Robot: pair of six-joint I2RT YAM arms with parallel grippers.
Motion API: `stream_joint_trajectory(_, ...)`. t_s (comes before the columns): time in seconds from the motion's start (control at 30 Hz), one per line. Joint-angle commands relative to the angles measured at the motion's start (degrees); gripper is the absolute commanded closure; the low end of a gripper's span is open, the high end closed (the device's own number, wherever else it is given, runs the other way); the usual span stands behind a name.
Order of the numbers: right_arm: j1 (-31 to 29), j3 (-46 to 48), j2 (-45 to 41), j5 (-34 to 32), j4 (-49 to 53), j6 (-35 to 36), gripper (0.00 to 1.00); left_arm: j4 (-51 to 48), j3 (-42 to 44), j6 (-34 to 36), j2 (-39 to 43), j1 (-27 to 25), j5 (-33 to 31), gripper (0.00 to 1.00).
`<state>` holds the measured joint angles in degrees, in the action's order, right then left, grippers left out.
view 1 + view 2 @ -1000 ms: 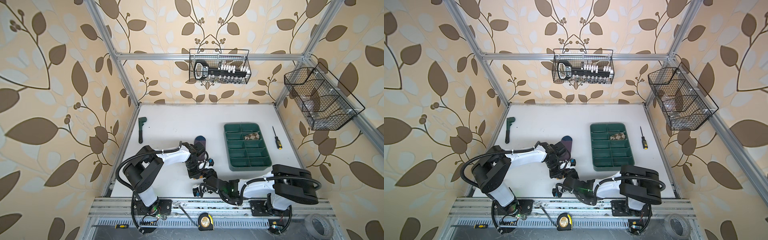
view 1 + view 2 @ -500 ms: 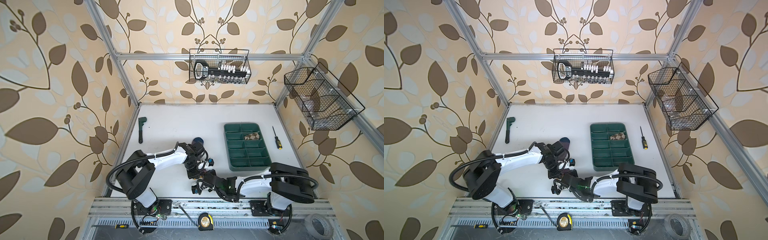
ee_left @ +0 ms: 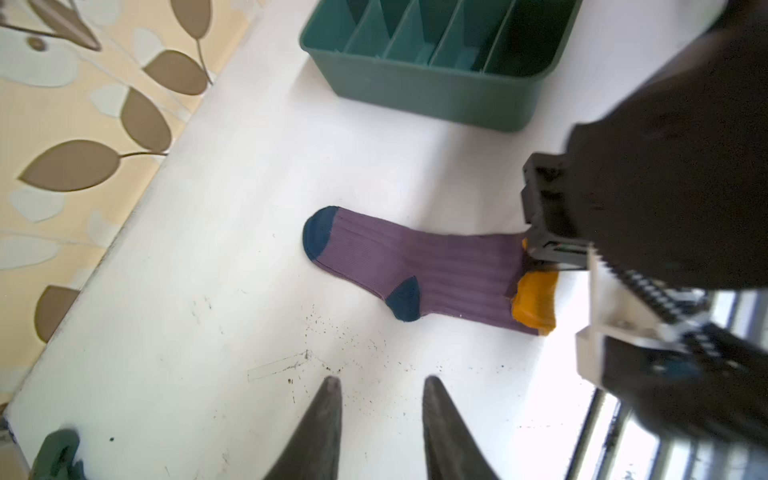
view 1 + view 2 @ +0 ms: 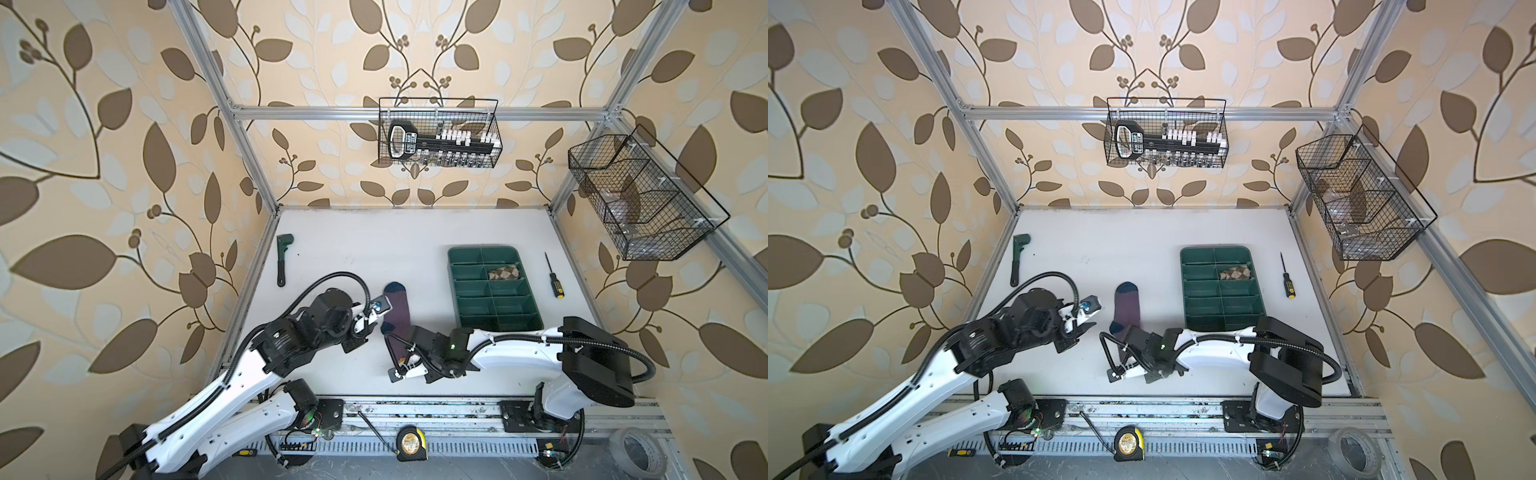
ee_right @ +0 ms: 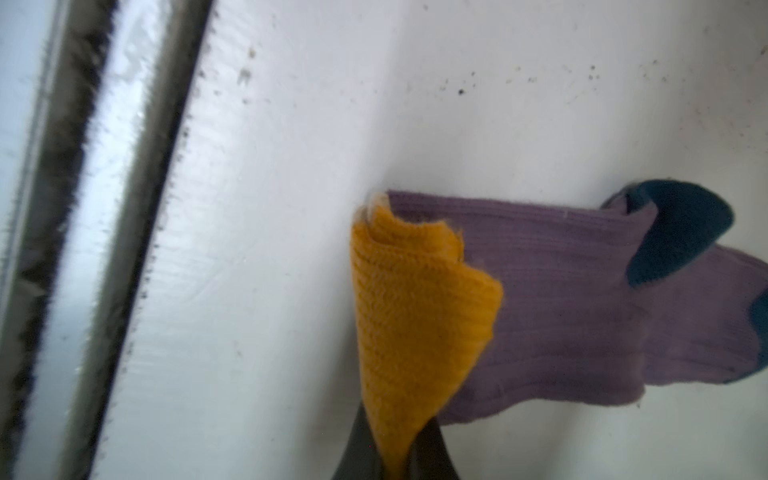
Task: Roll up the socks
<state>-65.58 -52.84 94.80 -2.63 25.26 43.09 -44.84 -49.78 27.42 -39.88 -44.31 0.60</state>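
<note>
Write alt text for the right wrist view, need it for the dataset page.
The right gripper is shut on the mustard-yellow cuff of the purple sock, with the cuff bunched into a fold. The rest of the sock, with its navy heel, lies on the white table, and a blurred metal rail runs along the table's edge.

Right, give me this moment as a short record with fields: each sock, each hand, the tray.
purple sock: flat on the white table, not yet rolled
mustard cuff: bunched and pinched
right hand: shut on the mustard cuff
left hand: open, empty, over bare table near the sock's heel side
argyle sock: bunched in one compartment of the green tray
other compartments: empty as far as can be seen
</note>
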Motion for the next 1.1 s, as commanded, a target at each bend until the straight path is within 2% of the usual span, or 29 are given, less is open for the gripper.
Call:
stream_joint_trajectory(0.0,3.1,-6.9,6.5,13.6,14.1,-2.9,0.97,-10.5,-7.1,3.9,0.9,-0.6,2.7,0.64)
stream_joint_trajectory(0.07,4.9,-10.9,11.1,17.5,18.3,-3.6,0.97,-16.4,-10.7,6.0,-2.9,-1.4,3.9,0.68)
stream_joint_trajectory(0.13,6.4,-13.8,15.3,20.7,21.0,-4.2,0.97,-20.3,-12.6,6.7,-7.3,-4.0,1.8,0.7)
stream_joint_trajectory(0.17,7.1,-15.3,17.3,22.5,22.6,-4.3,0.97,-21.1,-12.5,6.3,-9.0,-7.1,-1.1,0.69)
stream_joint_trajectory(0.23,8.2,-17.8,20.8,25.0,24.3,-5.1,0.97,-19.7,-9.9,4.8,-10.8,-15.7,-9.0,0.6)
stream_joint_trajectory(0.3,9.5,-19.7,23.2,27.8,25.3,-5.4,0.97,-15.4,-5.7,2.8,-11.7,-25.4,-16.8,0.59)
stream_joint_trajectory(0.37,10.2,-20.5,24.4,28.6,24.9,-5.6,0.96,-10.9,-1.8,1.2,-13.8,-31.6,-20.5,0.61)
stream_joint_trajectory(0.43,10.9,-21.8,25.7,29.1,26.4,-5.1,0.94,-5.4,1.5,-1.1,-17.6,-34.8,-22.7,0.61)
stream_joint_trajectory(0.53,11.9,-23.3,26.5,30.5,27.5,-4.7,0.93,2.0,4.7,-3.3,-24.0,-36.8,-25.2,0.61)
stream_joint_trajectory(0.67,12.6,-23.9,26.5,31.1,27.9,-4.5,0.91,9.8,6.9,-6.4,-31.7,-36.9,-27.9,0.59)
stream_joint_trajectory(0.8,12.9,-23.4,26.1,31.1,27.7,-4.7,0.9,16.5,9.0,-9.0,-36.4,-36.8,-23.6,0.53)
stream_joint_trajectory(0.93,13.0,-22.8,25.6,31.3,27.5,-4.7,0.88,18.5,9.7,-10.3,-40.5,-35.9,-25.7,0.5)
stream_joint_trajectory(1.07,13.0,-22.5,25.0,32.0,27.5,-4.7,0.87,19.1,9.5,-11.8,-42.1,-32.6,-28.0,0.48)
